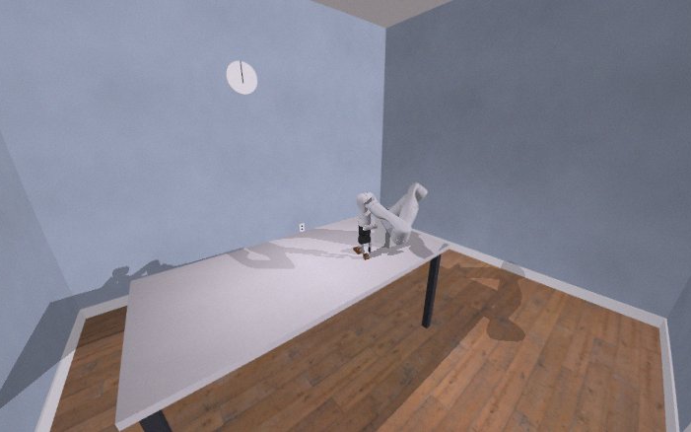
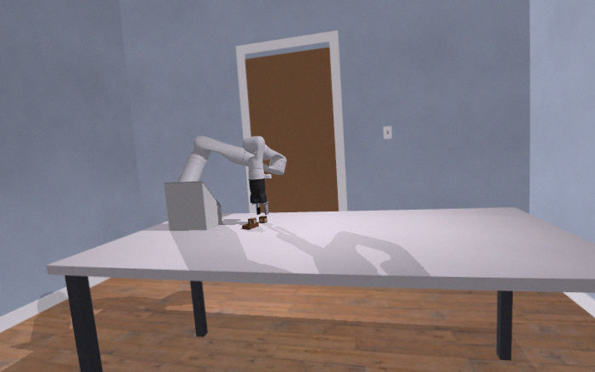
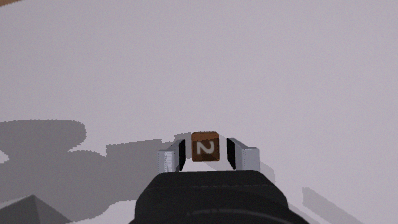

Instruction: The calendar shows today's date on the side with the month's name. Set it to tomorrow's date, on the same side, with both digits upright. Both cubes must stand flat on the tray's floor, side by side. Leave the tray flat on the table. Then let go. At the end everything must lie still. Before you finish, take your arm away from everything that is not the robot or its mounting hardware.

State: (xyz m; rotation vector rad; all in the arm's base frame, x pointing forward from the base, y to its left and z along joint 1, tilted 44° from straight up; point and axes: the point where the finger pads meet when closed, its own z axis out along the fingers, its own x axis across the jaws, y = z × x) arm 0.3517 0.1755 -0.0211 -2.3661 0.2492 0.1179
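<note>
A loose brown cube (image 1: pixel 366 256) (image 2: pixel 262 219) (image 3: pixel 205 147) lies on the table beside the tray. Its top face shows a pale 2, lying sideways in the wrist view. My gripper (image 1: pixel 365 250) (image 2: pixel 262 212) (image 3: pixel 206 149) is open, pointing down just above this cube, with one finger to each side of it in the wrist view. The brown tray (image 2: pixel 245 227) stands on the table close by, with another cube (image 2: pixel 251 221) on it. The tray and that cube are out of the wrist view. The month's name and the tray cube's digit are too small to read.
The white table (image 1: pixel 219 332) (image 2: pixel 382 245) bears everything. The arm's grey base block (image 2: pixel 186 207) stands on it, left of the tray in the exterior view. The arm's shadow falls across the table top.
</note>
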